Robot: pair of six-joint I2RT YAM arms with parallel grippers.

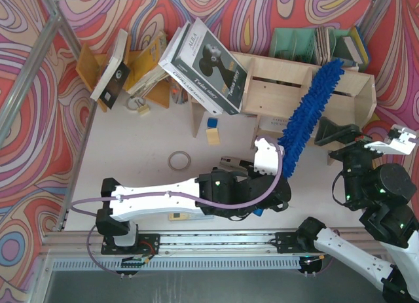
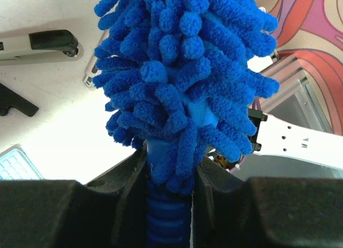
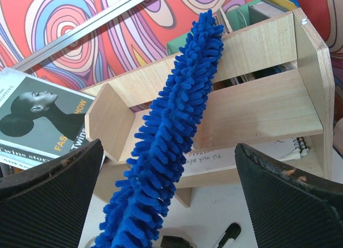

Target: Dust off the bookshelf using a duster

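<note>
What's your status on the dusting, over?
Copy: left gripper shut on duster handle; right gripper open, empty, facing bookshelf; duster head lies diagonally across its front; stack of books on its left end.

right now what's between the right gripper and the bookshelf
The duster, held by the left gripper, slants across the bookshelf ahead of the open right gripper; the right wrist view shows it.

White table [image 1: 144,142] with bookshelf [image 1: 275,88], tape ring [image 1: 170,161]
</note>
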